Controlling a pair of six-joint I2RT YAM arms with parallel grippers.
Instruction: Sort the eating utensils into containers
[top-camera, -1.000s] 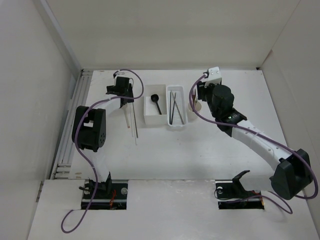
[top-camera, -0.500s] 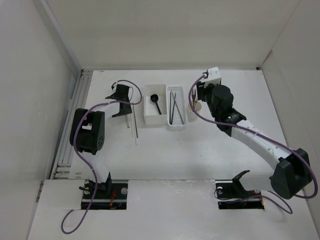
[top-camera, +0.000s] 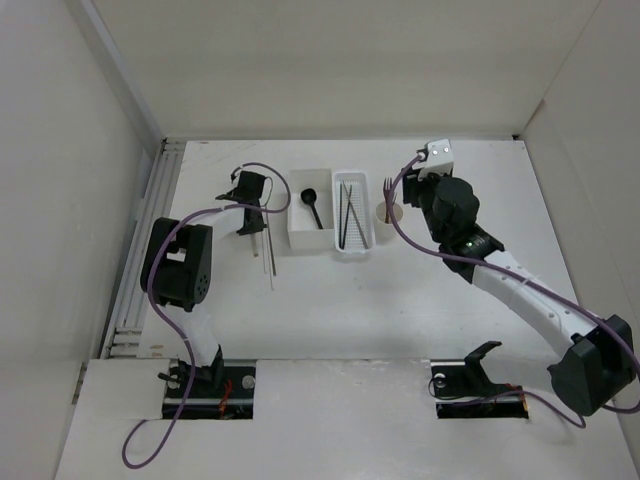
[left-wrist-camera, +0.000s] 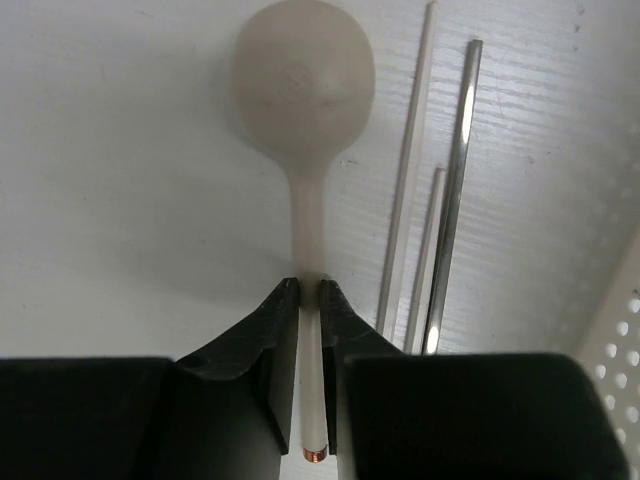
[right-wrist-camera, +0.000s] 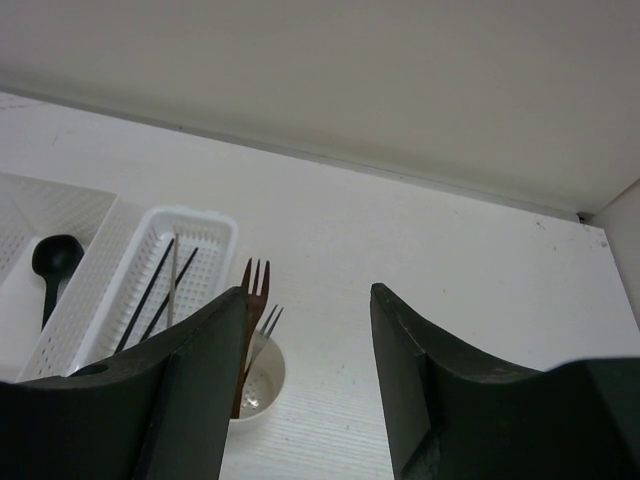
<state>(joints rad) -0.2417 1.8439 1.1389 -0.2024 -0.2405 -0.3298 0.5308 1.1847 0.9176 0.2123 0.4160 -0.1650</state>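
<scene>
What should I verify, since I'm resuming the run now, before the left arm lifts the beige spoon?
1. left gripper closed on the beige spoon handle: ok.
2. chopsticks outside the grip: ok, lying beside the spoon.
3. Room in the white square box: ok, only a black spoon inside.
4. right gripper out of the way: ok, open, empty, near the cup.
5. Grip firm enough to lift: cannot tell.

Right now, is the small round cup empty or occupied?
Occupied: a brown fork and a second fork stand in the cup, tines up.
</scene>
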